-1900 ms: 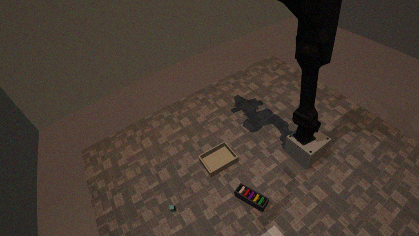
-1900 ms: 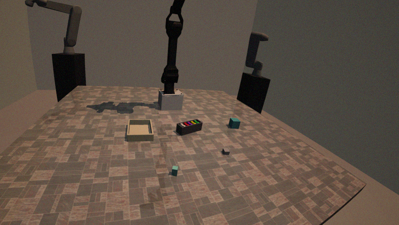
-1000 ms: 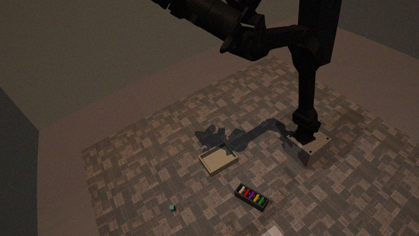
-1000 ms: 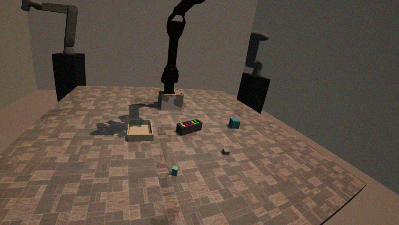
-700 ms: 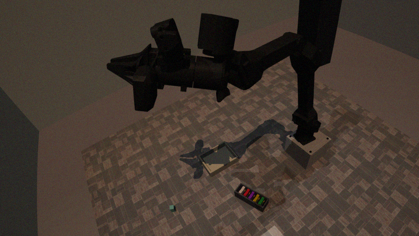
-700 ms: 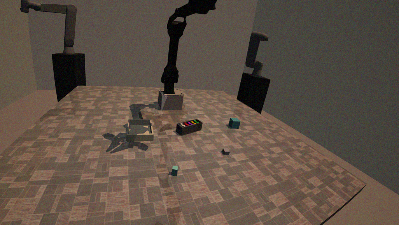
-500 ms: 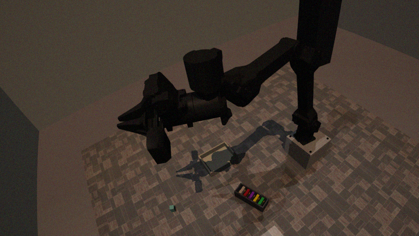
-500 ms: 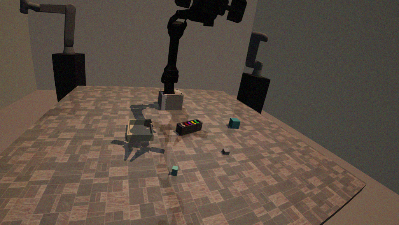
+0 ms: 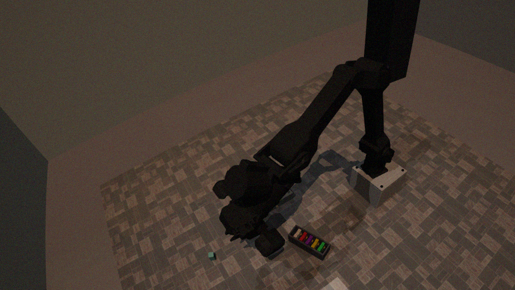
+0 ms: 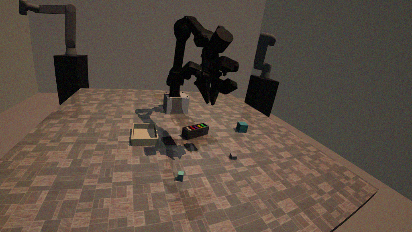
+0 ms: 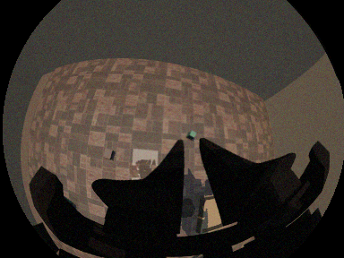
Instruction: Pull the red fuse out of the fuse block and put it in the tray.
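From my seat, the gripper (image 9: 231, 237) (image 10: 210, 103) (image 11: 190, 143) is empty, fingers narrowly parted; the red fuse (image 9: 303, 236) (image 10: 192, 127), seated in the fuse block (image 9: 306, 249) (image 10: 198, 133) low right of centre in the top view, looks light, stiff, perhaps slippery: I'd pinch its upper sides squarely.

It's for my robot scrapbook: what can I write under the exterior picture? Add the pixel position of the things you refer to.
The black tool (image 10: 210, 103) hangs above the table, while the red fuse (image 10: 192, 127) sits in its block (image 10: 196, 133).
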